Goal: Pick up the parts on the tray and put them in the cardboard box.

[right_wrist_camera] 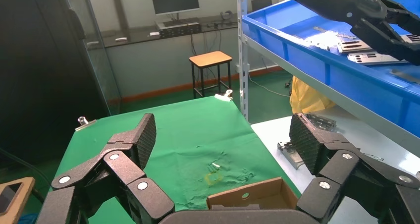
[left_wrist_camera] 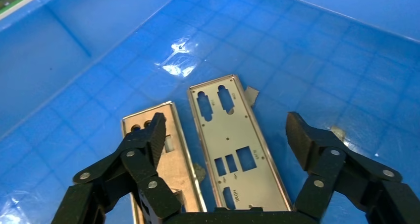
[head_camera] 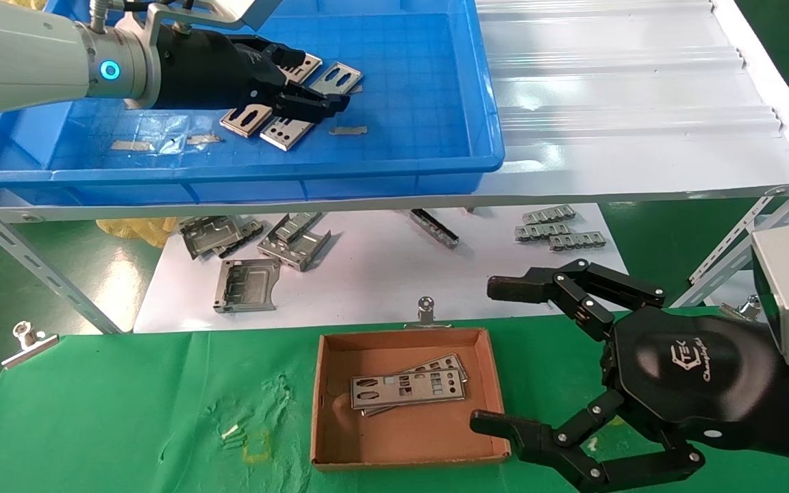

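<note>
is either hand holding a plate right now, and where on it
Neither. The left hand is open over the plates in the blue tray, fingers either side without gripping. The right hand is open beside the cardboard box.

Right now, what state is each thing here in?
Left tool: open, low over the plates in the tray.
Right tool: open, empty, beside the box.
Tray: holds loose plates.
Box: open, with plates inside.
Grey brackets: lying on the white sheet.
</note>
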